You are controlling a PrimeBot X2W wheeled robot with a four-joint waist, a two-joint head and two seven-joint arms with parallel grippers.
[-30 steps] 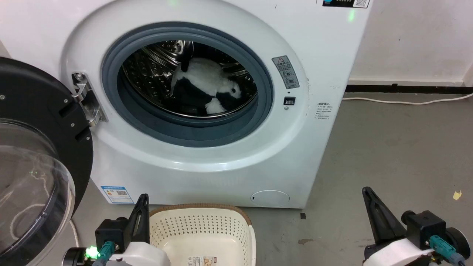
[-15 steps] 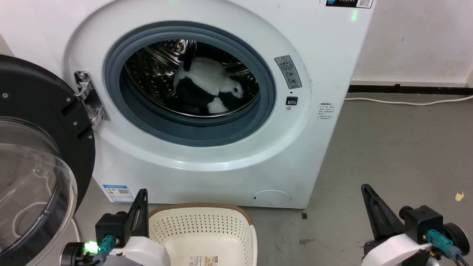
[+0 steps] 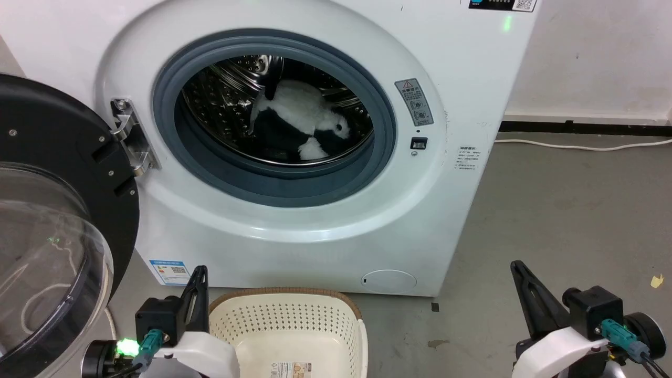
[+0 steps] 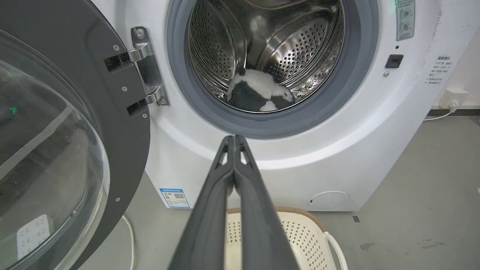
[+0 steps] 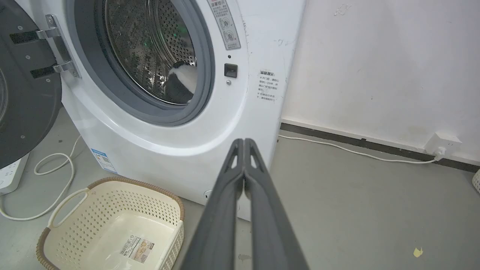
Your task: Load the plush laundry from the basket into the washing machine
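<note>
Plush laundry (image 3: pixel 302 113) seen inside washing machine (image 3: pixel 446 210); left pincer (image 4: pixel 234 138), right pincer (image 5: pixel 243 141) clenched empty; open door (image 3: pixel 52 157) likely clipped if left pincer is swung outward.

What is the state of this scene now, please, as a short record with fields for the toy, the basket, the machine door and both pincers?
plush laundry: lying inside the drum of the washing machine
basket: on the floor in front of the machine, no toy in it
door: swung fully open, at the robot's left
left pincer: shut, holding nothing
right pincer: shut, holding nothing
task status: the toy appears loaded
</note>
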